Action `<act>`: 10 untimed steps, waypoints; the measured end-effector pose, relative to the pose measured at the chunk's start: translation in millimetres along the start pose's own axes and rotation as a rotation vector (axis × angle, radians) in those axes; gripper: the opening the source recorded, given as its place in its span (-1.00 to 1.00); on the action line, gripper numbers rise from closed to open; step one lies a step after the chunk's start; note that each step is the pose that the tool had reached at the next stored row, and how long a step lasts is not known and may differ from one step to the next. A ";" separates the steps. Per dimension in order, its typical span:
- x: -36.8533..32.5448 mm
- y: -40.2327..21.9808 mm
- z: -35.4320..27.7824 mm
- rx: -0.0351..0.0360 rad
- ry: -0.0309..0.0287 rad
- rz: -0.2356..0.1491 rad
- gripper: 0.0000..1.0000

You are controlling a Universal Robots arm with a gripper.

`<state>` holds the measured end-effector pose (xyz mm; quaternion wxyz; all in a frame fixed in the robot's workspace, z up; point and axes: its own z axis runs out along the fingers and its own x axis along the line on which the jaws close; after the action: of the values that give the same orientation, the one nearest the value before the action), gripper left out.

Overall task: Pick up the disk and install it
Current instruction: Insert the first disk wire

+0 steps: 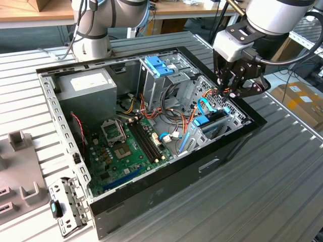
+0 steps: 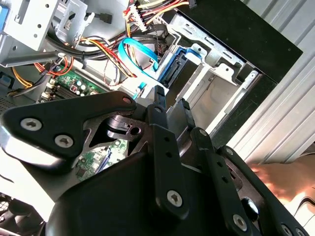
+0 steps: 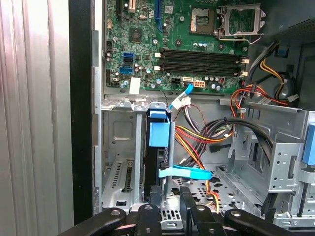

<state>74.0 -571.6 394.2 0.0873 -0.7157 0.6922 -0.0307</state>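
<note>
One disk (image 3: 153, 167) on edge in drive bay (image 3: 115, 142), hand (image 1: 227, 92) close above.

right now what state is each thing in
case, open, insides exposed
disk, on edge in a bay slot
next slot, empty
ram slots, empty
cpu socket, bare, no cooler
end effector, just above the disk

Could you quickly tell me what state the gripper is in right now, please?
The black gripper: it is partly open; it hangs over the grey metal drive bay.
</note>
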 end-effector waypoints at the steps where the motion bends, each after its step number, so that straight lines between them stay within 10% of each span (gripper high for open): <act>1: 0.0 0.0 0.0 0.0000 0.0000 0.000 -0.40; 6: 0.0 0.0 0.2 -0.0389 -0.0010 0.003 -0.40; 10: 0.0 0.0 0.2 -0.0441 -0.0011 0.004 -0.40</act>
<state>74.0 -571.7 394.0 0.0719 -0.7162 0.6940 -0.0149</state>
